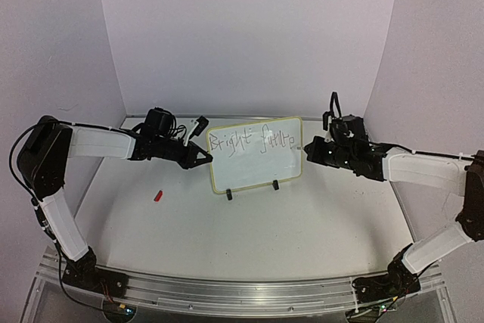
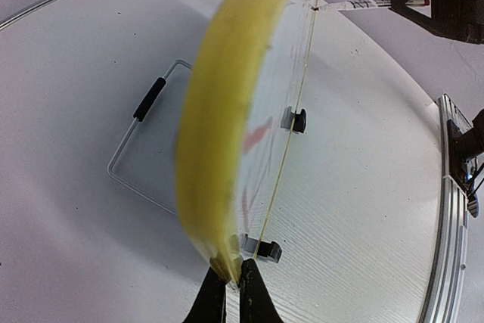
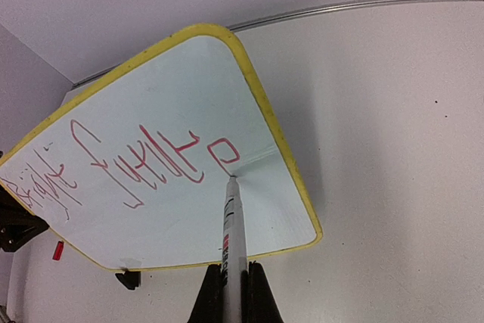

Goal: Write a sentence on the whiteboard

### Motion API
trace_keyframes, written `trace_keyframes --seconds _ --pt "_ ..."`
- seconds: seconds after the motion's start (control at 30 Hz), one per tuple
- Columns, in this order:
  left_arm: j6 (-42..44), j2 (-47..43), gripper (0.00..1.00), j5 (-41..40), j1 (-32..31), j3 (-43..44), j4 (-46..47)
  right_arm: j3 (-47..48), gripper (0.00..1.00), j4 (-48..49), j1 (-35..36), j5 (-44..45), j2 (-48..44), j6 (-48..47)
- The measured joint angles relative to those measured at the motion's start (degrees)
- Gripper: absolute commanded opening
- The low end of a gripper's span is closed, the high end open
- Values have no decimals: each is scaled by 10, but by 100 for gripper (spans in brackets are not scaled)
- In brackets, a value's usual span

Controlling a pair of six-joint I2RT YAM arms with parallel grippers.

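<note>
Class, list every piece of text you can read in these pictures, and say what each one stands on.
"Bright": red handwriting at the upper left of the whiteboard.
"futu", then a last letter too unclear to read: same red hand, to its right, ending at the marker tip.
Print on the marker's label: too small to read.

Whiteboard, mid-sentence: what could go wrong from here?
1. The marker tip presses near the right rim of the whiteboard, while the left gripper pinches only the opposite edge. A firm stroke could swing the board or tip it back on its wire stand.
2. The sentence reaches close to that rim, so the next letter may run off the board.
</note>
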Motion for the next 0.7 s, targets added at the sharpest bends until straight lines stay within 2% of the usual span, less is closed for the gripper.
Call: trace_keyframes --seconds 0.37,0.7 --pt "0 0 0 0 0 0 0 -2 0 -3 0 17 -6 2" --pt "0 0 0 0 0 0 0 0 0 -3 0 37 -61 -3"
